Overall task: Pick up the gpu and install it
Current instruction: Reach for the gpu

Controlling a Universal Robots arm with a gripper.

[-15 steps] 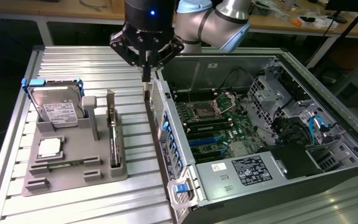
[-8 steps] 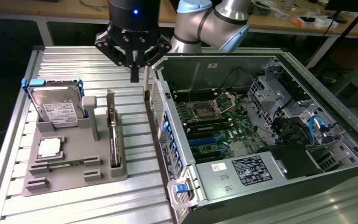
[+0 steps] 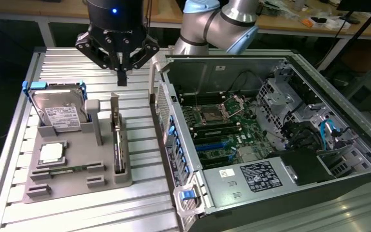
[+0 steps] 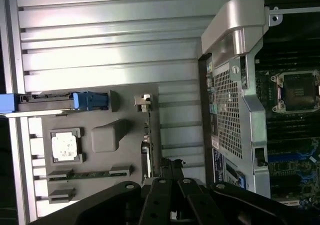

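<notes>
The gpu (image 3: 116, 142) is a thin dark card standing on edge in a slot of the grey holder (image 3: 76, 186), its silver end bracket at the far end. In the wrist view the gpu (image 4: 146, 135) appears edge-on. My gripper (image 3: 121, 77) hangs above the far end of the card, clear of it, with its black fingers shut together and nothing between them. In the wrist view the gripper's fingers sit to the right of the card's line. The open computer case (image 3: 256, 130) lies to the exterior view's right of the holder, motherboard exposed.
The holder also carries a silver hard drive in a blue frame (image 3: 60, 113), a square processor (image 3: 51, 152) and a narrow green memory stick (image 3: 66, 169). The case's perforated side wall (image 3: 172, 140) stands close beside the card. Ribbed aluminium table (image 3: 95, 212) lies around them.
</notes>
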